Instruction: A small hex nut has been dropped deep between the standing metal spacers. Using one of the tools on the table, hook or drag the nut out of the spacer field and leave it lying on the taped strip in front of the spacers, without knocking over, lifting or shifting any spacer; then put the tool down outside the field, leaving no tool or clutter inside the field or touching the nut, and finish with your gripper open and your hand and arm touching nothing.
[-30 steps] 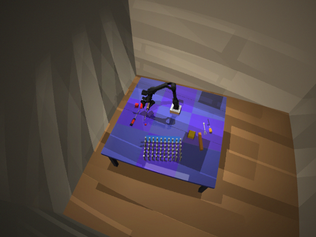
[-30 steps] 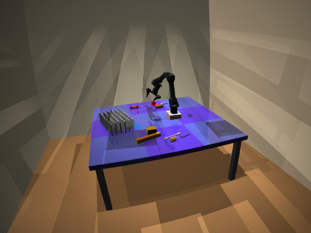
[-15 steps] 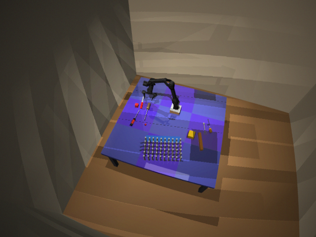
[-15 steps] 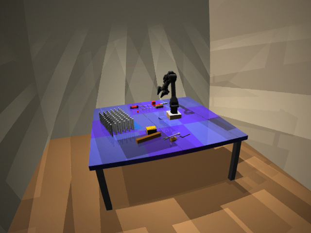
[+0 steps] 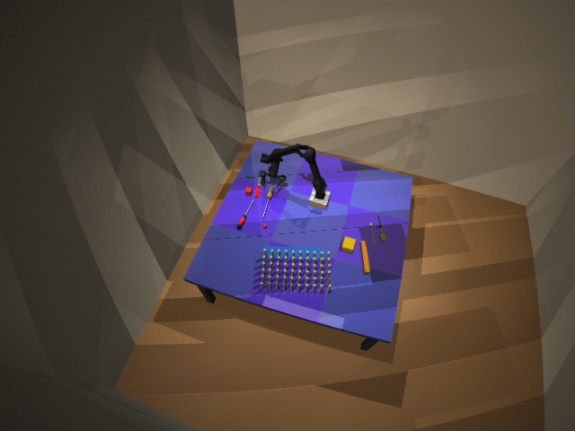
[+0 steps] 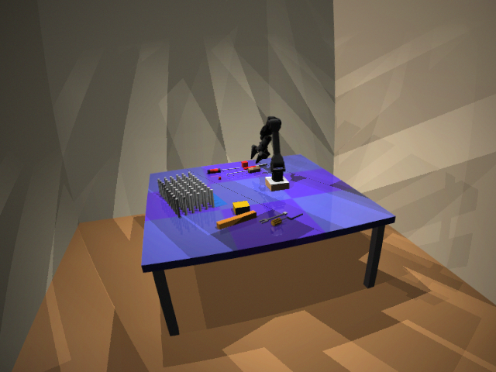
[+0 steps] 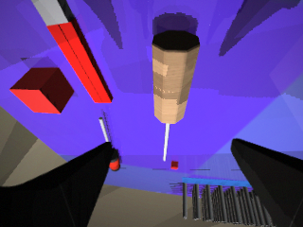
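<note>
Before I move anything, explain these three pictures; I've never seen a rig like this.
It is one black jointed arm on a table. The top picture looks down from above, the exterior one from beside the table, and the wrist one past the open end effector, which holds nothing. Standing metal spacers fill one area. Around them lie a wooden-handled tool, a red cube and a yellow block. I can't make out the nut.
</note>
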